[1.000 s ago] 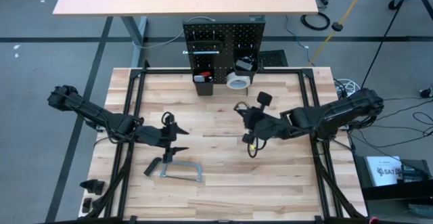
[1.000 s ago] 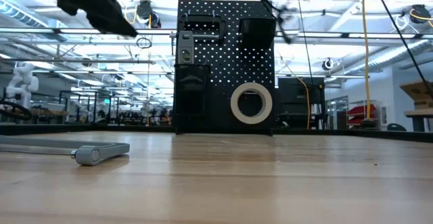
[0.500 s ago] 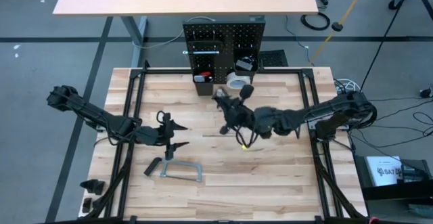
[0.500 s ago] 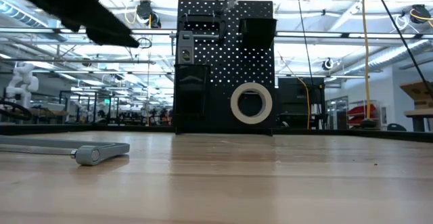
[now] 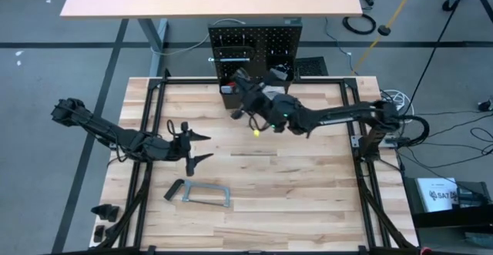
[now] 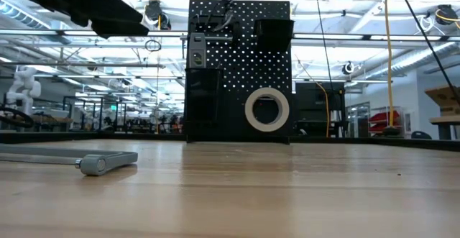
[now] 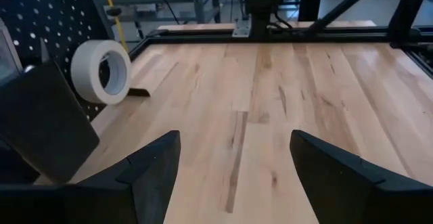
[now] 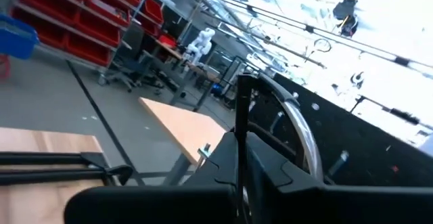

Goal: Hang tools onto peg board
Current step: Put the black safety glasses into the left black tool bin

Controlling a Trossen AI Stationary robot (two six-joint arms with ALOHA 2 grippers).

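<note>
my left gripper [image 5: 194,147] hangs over the left half of the table [image 5: 308,209], at about nine o'clock from the table's middle, its fingers [image 7: 152,170] spread wide with nothing between them. just below it, toward six o'clock, the grey hacksaw lies flat on the wood; in the low view its frame rests on the tabletop at the left [image 6: 108,162]. moving right, the peg board [image 5: 254,43] stands upright at the table's twelve o'clock edge, with a black bin [image 6: 203,101] on its left part and the white tape roll [image 6: 267,109] low on its front, right of that bin. my right arm reaches from three o'clock across to the board, and my right gripper [image 5: 245,85] is up close to the board's left part, near the top. it is clamped on a dark tool with a curved metal piece [image 8: 301,139], which i cannot identify for certain. a small yellow-tipped piece [image 5: 255,132] hangs beneath that arm.
</note>
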